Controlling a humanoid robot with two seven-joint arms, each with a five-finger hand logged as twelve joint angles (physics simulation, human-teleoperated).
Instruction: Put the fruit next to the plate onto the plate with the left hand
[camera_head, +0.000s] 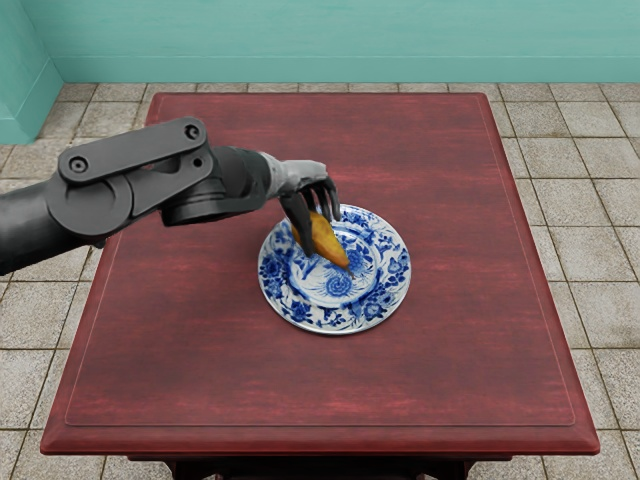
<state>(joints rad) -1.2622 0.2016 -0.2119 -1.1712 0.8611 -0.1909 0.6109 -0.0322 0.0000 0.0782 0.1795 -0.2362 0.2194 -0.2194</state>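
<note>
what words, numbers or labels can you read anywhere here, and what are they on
None: there is no readable text anywhere in this view.
The plate carries only a blue and white flower pattern, no letters.
The fruit, the left hand and the table show no writing, label or number.

Teal wall (350, 40), beige tiled floor (600, 250), red wooden table (200, 350)
</note>
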